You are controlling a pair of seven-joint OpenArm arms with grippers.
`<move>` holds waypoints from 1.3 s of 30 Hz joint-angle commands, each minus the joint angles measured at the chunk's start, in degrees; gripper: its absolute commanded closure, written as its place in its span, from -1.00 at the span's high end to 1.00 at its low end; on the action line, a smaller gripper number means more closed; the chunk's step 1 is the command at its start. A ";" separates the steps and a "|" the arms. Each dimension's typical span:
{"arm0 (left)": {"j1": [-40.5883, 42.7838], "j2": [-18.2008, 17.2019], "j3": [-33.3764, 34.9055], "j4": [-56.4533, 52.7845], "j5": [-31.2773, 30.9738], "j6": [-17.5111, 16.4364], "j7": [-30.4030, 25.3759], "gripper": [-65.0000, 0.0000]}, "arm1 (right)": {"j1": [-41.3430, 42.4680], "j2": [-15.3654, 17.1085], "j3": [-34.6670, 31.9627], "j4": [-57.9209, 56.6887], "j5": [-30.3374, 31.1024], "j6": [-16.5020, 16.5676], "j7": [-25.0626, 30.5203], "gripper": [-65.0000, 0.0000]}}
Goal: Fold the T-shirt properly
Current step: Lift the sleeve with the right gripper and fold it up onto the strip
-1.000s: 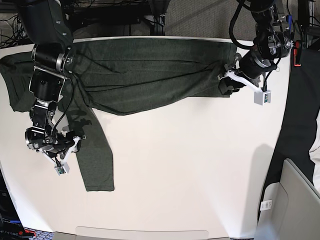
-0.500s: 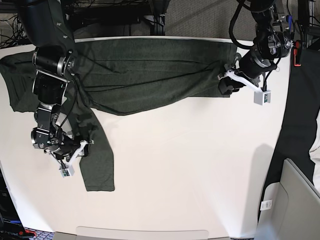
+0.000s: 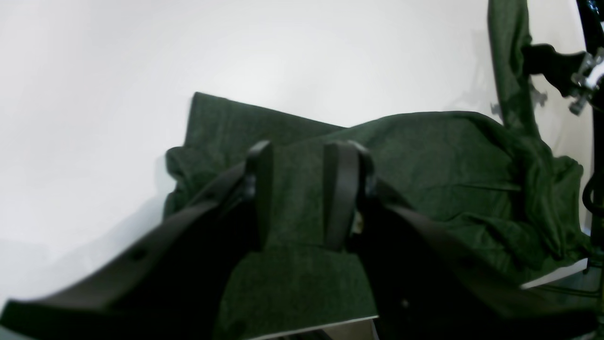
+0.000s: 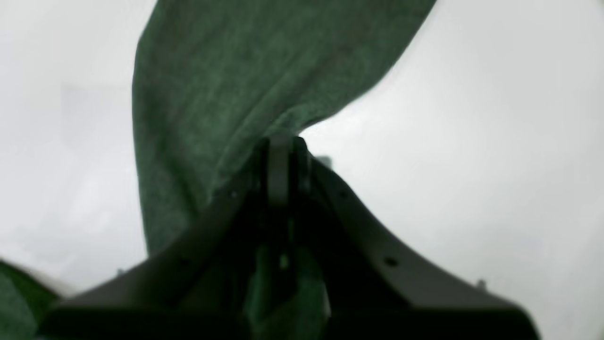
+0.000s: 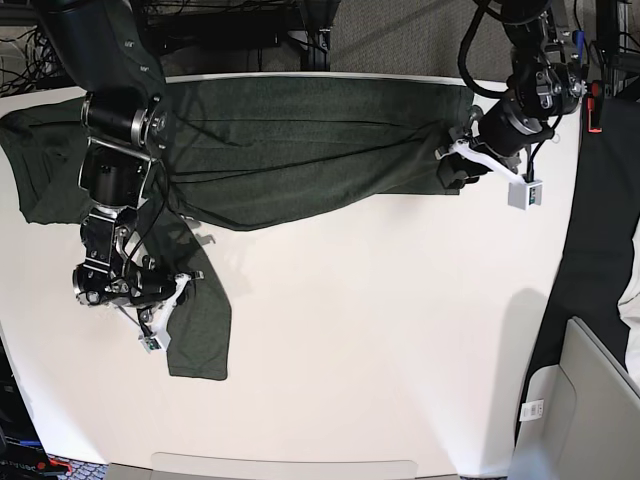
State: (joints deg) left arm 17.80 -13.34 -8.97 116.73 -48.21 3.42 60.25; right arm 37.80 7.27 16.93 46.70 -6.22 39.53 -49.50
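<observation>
The dark olive-green T-shirt (image 5: 300,150) lies spread along the far side of the white table (image 5: 400,350). One long sleeve (image 5: 205,330) hangs toward the front at the left. My right gripper (image 5: 185,285) sits on that sleeve's edge. In the right wrist view it (image 4: 281,141) is shut, with sleeve fabric (image 4: 226,85) pinched at the tips. My left gripper (image 5: 452,170) is at the shirt's right end, where the pleats converge. In the left wrist view it (image 3: 302,189) is part open, with nothing between its fingers (image 3: 342,189).
The shirt's left end drapes near the table's left edge (image 5: 20,180). A black cloth (image 5: 600,220) hangs beside the table on the right, with a grey container (image 5: 590,410) at the lower right. Cables and dark equipment (image 5: 250,30) stand behind the far edge.
My right gripper slid rightward onto the hanging sleeve and closed on its edge, and the sleeve shifted slightly. The left arm and the shirt's right end stayed put.
</observation>
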 commanded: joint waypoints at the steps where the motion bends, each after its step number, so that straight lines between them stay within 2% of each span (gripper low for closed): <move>1: -0.26 -0.50 -0.30 1.03 -0.72 -0.21 -0.25 -0.44 | -0.31 0.69 -0.09 1.87 0.37 0.47 -3.12 -0.98; 5: -0.26 -0.50 -0.30 1.03 -0.72 -0.21 -0.34 -0.44 | -2.33 1.92 -0.18 8.82 7.32 0.47 -9.63 -0.98; 15: -0.26 -0.59 -0.30 1.03 -0.72 -0.21 -0.51 -0.44 | -7.52 2.01 -0.36 25.35 26.92 0.47 -25.54 -0.98; 20: -0.26 -0.59 -0.21 1.03 -0.72 -0.21 -0.51 -0.44 | -9.01 2.01 -1.24 26.23 36.24 0.47 -27.74 -0.98; 24: -0.26 -0.59 -0.30 1.03 -0.72 -0.21 -0.51 -0.44 | -9.36 1.57 -6.77 26.49 39.49 0.47 -28.61 -0.98; 27: -0.26 -0.59 -0.30 1.03 -0.72 -0.21 -0.51 -0.44 | -9.27 1.39 -7.57 26.49 37.03 0.47 -24.92 -0.98; 29: -0.26 -0.59 -0.39 1.03 -0.72 -0.21 -0.51 -0.44 | -8.48 1.57 -7.57 26.58 31.32 0.47 -19.74 -0.97; 32: -0.26 -0.59 -0.39 1.03 -0.72 -0.21 -0.51 -0.44 | -5.41 1.92 -7.65 26.75 21.21 0.47 -14.90 -0.97; 36: -0.26 -0.59 -0.39 1.03 -0.72 -0.21 -0.51 -0.44 | -2.68 1.83 -7.92 26.75 7.58 0.47 -12.00 -0.97; 39: -0.35 -0.59 -0.30 1.03 -0.72 -0.21 -0.51 -0.44 | -1.98 1.39 -7.92 26.49 1.34 0.47 -11.30 -0.97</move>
State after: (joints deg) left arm 17.76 -13.47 -9.02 116.73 -48.23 3.42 60.23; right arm 33.85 8.16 8.99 72.36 -4.97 40.10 -61.71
